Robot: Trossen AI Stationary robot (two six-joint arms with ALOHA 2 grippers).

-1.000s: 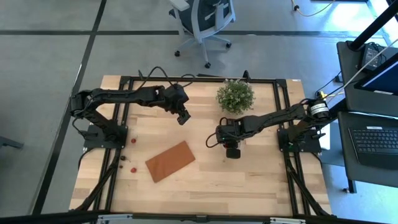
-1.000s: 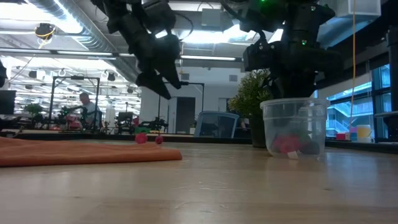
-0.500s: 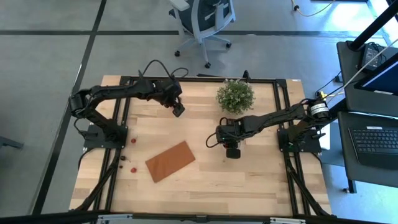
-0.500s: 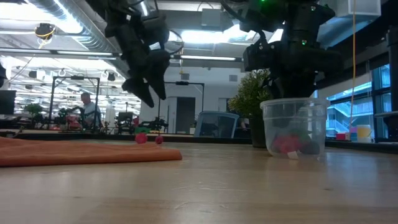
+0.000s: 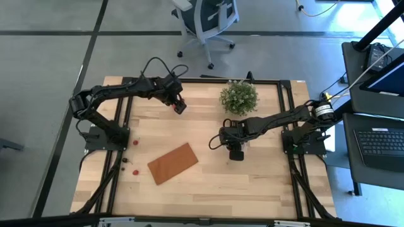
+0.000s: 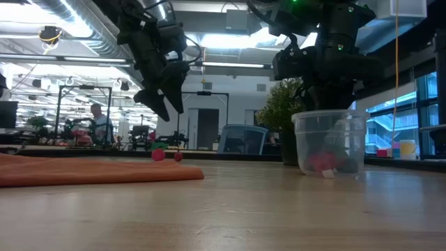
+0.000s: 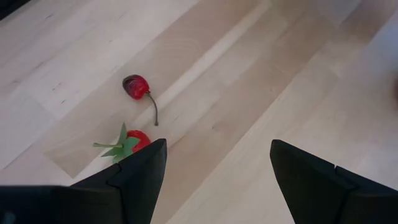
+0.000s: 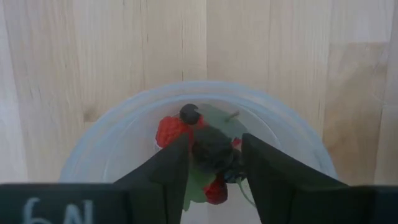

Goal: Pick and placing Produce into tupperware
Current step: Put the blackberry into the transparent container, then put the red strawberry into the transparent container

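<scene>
The tupperware [image 8: 199,155] is a small clear round cup on the table's right half; it is also seen in the low view [image 6: 329,143]. Red and dark produce [image 8: 171,130] lies inside it. My right gripper [image 5: 235,153] stands directly over the cup, part open and holding nothing. My left gripper [image 5: 180,106] hangs open above the table's far left part [image 6: 162,104], touching nothing. Below it a cherry [image 7: 135,86] and a strawberry [image 7: 135,142] lie on the wood. More loose pieces [image 5: 134,142] lie near the left edge. My right gripper holds its two fingertips [image 8: 171,163] apart above a dark berry. The fingers come from above, pointing down. The berry shows through the gap between them and lies in the cup, among the pieces at the bottom.
A flat brown board [image 5: 172,162] lies left of the cup, in the table's middle. A green potted plant [image 5: 239,96] stands at the far edge, just beyond the right gripper. Black frame rails run along both sides. An office chair stands beyond the table.
My left gripper has moved away from the cup, toward the table's far edge and to the left, staying open. The right gripper and the cup have kept still.
</scene>
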